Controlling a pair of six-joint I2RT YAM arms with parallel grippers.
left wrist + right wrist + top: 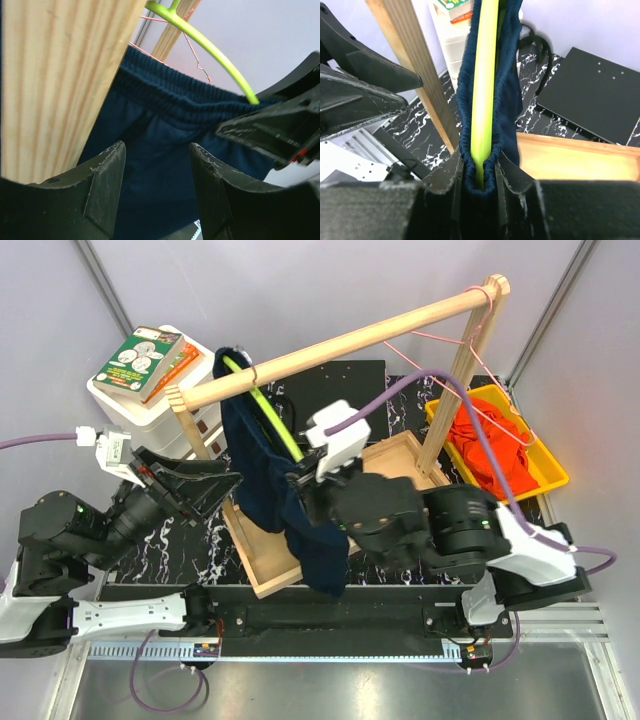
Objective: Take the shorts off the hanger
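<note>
Right wrist: right gripper clamps navy shorts on hanger, left gripper gapes empty; navy not yet off.

Top external: high, behind arm bases, looking down over wooden rack.
Left wrist: close, facing navy shorts at waistband.
Right wrist: closest, sighting along lime hanger.
Shared by all: shorts, hanger.

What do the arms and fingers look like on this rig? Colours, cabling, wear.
Left arm and right arm: black cylindrical joint housings with white link shells. A purple cable runs to a white block at each wrist. Fingers are flat matte black, with edges scuffed whitish.
</note>
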